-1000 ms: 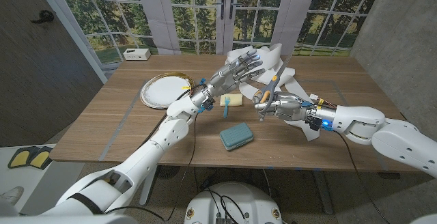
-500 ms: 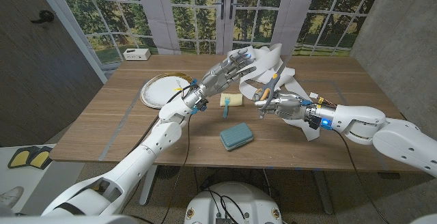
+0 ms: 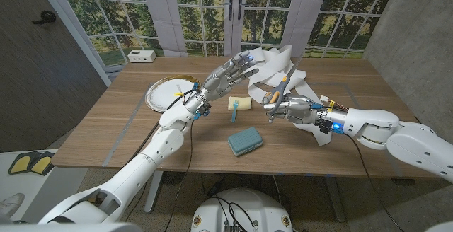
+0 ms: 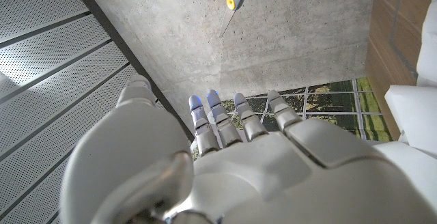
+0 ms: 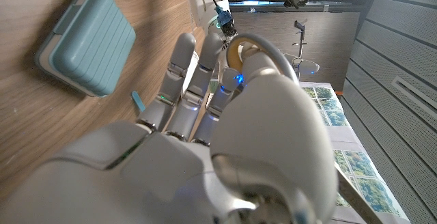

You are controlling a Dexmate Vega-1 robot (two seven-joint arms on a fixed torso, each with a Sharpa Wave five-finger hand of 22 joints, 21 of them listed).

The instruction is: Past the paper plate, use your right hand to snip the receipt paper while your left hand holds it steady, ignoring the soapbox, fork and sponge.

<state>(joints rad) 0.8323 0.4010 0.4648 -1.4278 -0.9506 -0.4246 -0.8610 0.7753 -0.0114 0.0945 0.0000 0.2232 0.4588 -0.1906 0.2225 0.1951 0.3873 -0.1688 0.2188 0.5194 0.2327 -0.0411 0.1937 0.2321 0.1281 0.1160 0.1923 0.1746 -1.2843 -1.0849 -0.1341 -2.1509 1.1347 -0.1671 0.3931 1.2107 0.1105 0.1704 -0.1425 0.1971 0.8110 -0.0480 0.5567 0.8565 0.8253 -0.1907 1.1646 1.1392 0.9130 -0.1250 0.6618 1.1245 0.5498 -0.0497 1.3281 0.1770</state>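
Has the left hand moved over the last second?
Yes. The left hand has shifted toward the paper plate, away from the scissors.

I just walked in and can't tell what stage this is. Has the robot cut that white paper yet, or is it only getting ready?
Done: the right robot hand already holds the scissors, blades pointing up near the paper. In hand: the left robot hand draws back from the paper with fingers spread, high above the table. Left: steadying the paper and the snip itself; I see no cut, though the crumpled sheet makes that hard to judge.
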